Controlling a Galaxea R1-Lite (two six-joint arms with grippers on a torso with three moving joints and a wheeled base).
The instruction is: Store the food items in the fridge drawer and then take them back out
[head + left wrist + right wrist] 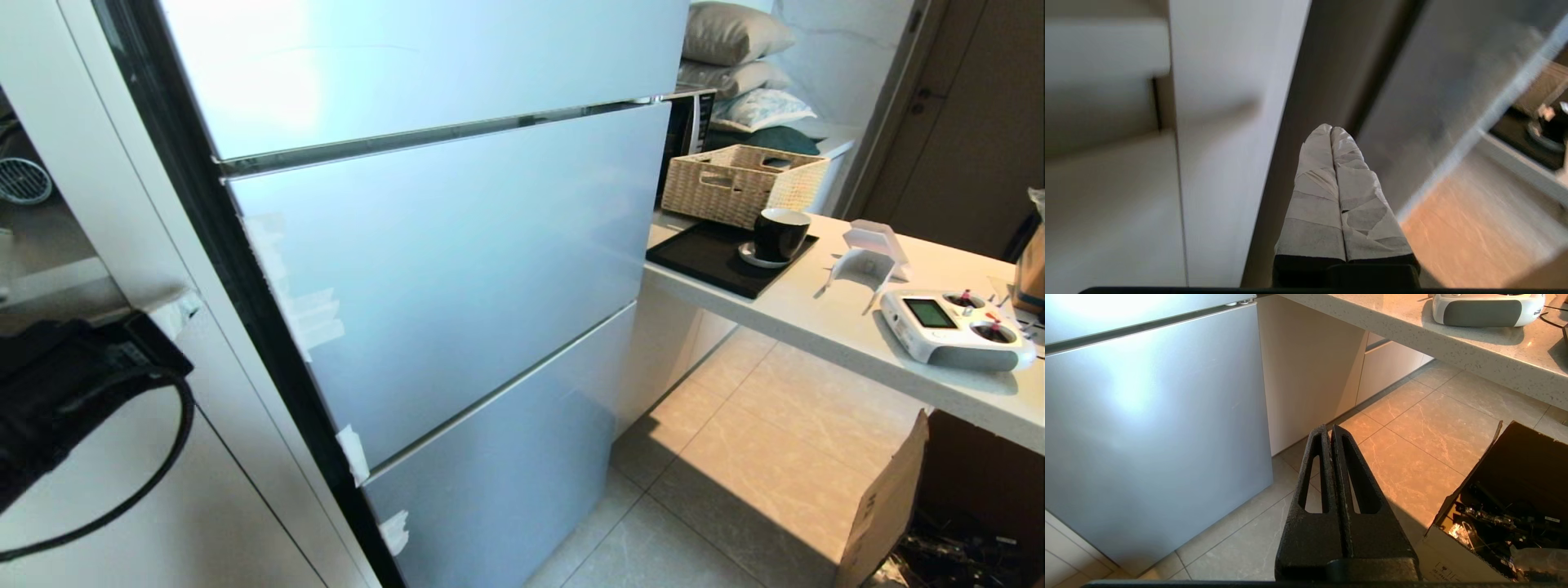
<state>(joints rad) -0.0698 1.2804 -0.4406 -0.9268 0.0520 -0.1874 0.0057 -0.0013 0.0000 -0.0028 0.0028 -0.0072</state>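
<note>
Fridge drawer hidden behind closed fridge doors point(457, 269); food items unseen.

3 views near fridge point(457, 269)

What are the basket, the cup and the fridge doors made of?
The basket looks like woven wicker or rattan: pale, with visible braided strands. The cup seems glazed ceramic, black and glossy with a white inside. The fridge doors look like matte silver-blue metal or frosted glass; the soft glare leaves that open.
</note>
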